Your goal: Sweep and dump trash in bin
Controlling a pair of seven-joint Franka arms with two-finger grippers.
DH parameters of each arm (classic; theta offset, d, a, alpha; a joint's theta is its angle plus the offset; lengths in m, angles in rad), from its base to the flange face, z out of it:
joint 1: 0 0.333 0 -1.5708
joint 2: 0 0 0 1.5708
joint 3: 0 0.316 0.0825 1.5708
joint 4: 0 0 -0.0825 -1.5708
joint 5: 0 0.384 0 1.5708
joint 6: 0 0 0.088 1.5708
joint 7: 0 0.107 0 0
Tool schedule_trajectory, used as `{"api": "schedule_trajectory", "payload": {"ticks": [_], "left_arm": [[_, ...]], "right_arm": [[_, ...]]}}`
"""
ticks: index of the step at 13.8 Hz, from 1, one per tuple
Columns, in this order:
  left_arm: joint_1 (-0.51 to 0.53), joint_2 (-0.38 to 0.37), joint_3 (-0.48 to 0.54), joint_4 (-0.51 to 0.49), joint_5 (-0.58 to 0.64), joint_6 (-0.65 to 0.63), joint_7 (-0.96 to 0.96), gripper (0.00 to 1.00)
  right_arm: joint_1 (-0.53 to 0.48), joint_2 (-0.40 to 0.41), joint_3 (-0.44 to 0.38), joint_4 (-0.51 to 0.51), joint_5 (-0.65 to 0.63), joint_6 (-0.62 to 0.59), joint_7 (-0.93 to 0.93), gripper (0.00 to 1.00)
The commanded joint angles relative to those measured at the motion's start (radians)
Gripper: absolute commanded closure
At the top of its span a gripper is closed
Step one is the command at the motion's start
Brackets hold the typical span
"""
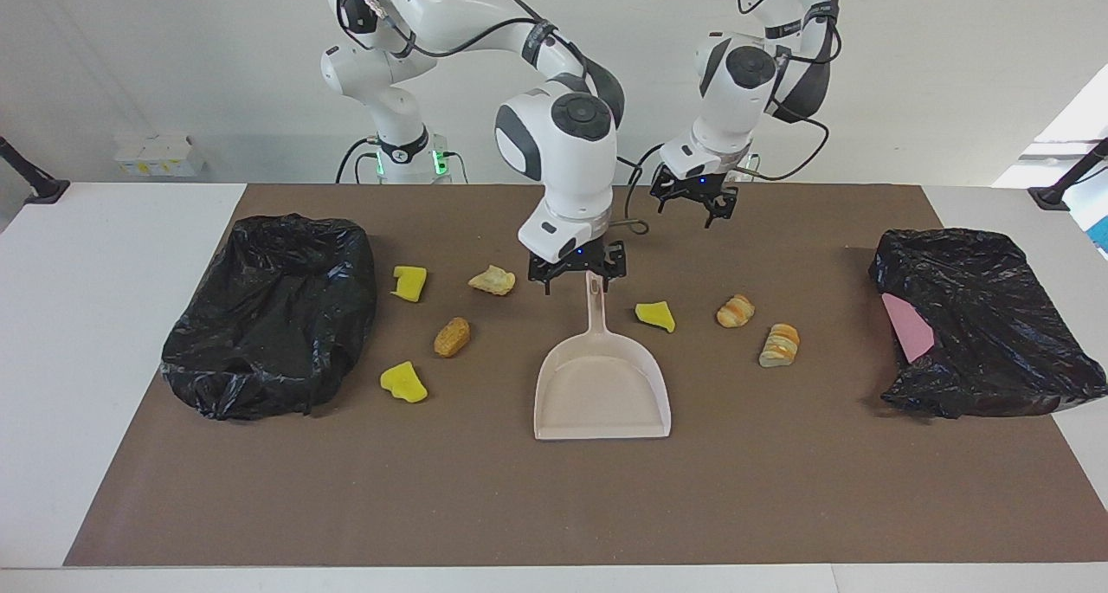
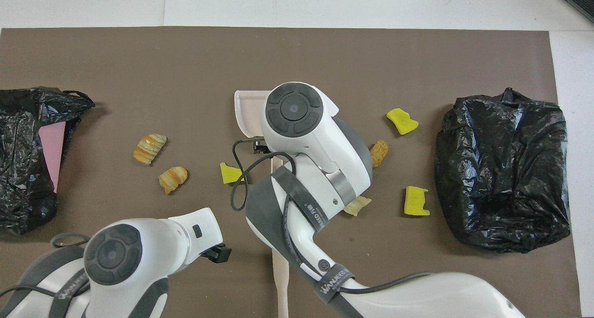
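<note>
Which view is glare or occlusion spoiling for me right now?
Overhead view: the right arm's body covers most of the dustpan and hides the right gripper; bin-bag plastic shows white glare patches. Facing view: even lighting, soft shadows, right gripper clearly seen open over the dustpan handle; left gripper also unobstructed.

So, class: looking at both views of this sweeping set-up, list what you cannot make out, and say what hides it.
- Brush: overhead view, top end under the right arm; facing view, hidden by it.
- Dustpan: overhead view, only a corner shows.
- Right gripper: over the dustpan handle; contact cannot be told.
- Pale bread lump: overhead view, half covered.
- Pink sheet: partly inside the black bag.
</note>
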Motion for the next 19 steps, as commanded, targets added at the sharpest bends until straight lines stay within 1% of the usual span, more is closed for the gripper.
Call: {"api": "schedule_trajectory", "payload": {"ticks": [1, 3, 5, 7, 9, 10, 13, 14, 15, 16, 17, 18, 19], "left_arm": [[-0.144, -0.049, 0.016, -0.127, -0.012, 0.161, -0.133, 0.00], [-0.260, -0.043, 0.016, -0.181, -0.012, 0.270, -0.259, 0.00], [-0.372, -0.005, 0.016, -0.192, -0.010, 0.341, -0.387, 0.00], [-0.463, 0.026, 0.016, -0.189, -0.010, 0.387, -0.504, 0.00], [-0.493, 0.026, 0.013, -0.182, -0.010, 0.392, -0.549, 0.00], [-0.505, 0.029, -0.005, -0.182, -0.010, 0.392, -0.578, 0.00], [-0.510, 0.038, -0.039, -0.182, -0.010, 0.389, -0.626, 0.00], [-0.510, 0.038, -0.045, -0.181, -0.010, 0.381, -0.664, 0.01], [-0.510, 0.038, -0.059, -0.179, -0.010, 0.381, -0.705, 0.12], [-0.510, 0.038, -0.060, -0.178, -0.010, 0.378, -0.710, 0.26], [-0.510, 0.038, -0.060, -0.178, -0.010, 0.374, -0.712, 0.31], [-0.506, 0.038, -0.060, -0.178, -0.010, 0.369, -0.712, 0.31], [-0.506, 0.038, -0.060, -0.178, -0.010, 0.366, -0.710, 0.33]], "right_arm": [[0.018, 0.061, 0.003, 0.039, -0.021, 0.032, 0.027, 0.00], [0.027, 0.065, 0.003, 0.025, -0.021, 0.058, 0.026, 0.00], [0.023, 0.057, 0.003, -0.034, -0.016, 0.119, 0.012, 0.00], [0.024, 0.057, 0.003, -0.055, -0.018, 0.125, 0.007, 0.00], [0.033, 0.061, 0.003, -0.071, -0.021, 0.134, 0.009, 0.00], [0.033, 0.058, 0.003, -0.084, -0.021, 0.135, 0.009, 0.01], [0.033, 0.043, 0.004, -0.124, -0.021, 0.138, 0.007, 0.08], [0.033, 0.040, 0.004, -0.127, -0.019, 0.139, 0.007, 0.09], [0.033, 0.040, 0.004, -0.127, -0.019, 0.139, 0.006, 0.13], [0.033, 0.040, 0.004, -0.127, -0.019, 0.139, 0.007, 0.20], [0.033, 0.040, 0.004, -0.125, -0.019, 0.139, 0.007, 0.28], [0.033, 0.040, 0.003, -0.124, -0.019, 0.139, 0.007, 0.40], [0.033, 0.040, 0.003, -0.124, -0.019, 0.139, 0.009, 0.53]]}}
